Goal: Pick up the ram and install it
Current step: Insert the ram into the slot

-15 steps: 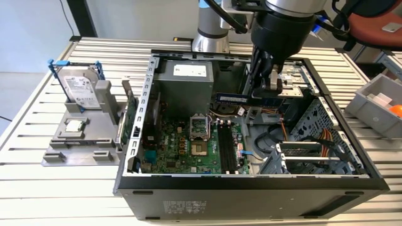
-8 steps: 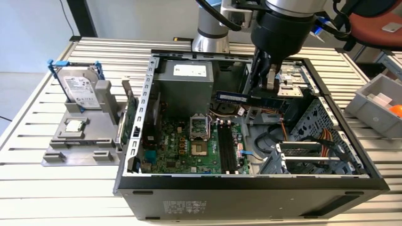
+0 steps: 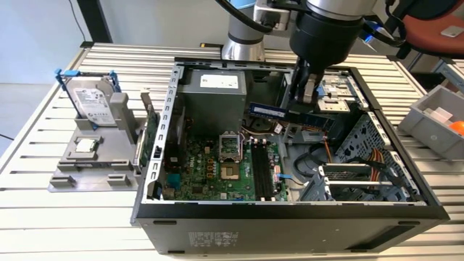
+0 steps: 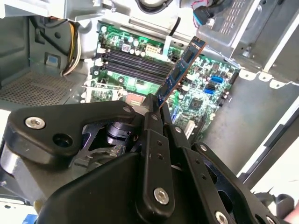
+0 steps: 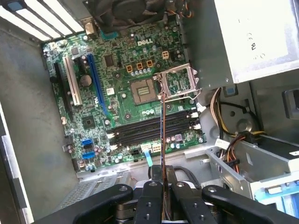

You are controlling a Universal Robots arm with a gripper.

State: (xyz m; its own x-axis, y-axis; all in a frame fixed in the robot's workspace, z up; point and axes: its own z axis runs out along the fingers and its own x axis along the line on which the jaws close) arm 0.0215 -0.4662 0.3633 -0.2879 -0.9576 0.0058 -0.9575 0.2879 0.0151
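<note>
Pincer: clamped on the ram — the stick juts out from between its fingers, edge-on in the first wrist view.
Done: the pickup, by the look of it; the ram hangs in the air, touching nothing else.
Left: seating — the memory slots lie empty below the pincer.
Computer case: open beneath the pincer, holding motherboard and power supply.
Grey bin: well aside of the pincer, with an orange thing inside.

Bright, even light; glare on slatted table; soft shadow inside computer case.
</note>
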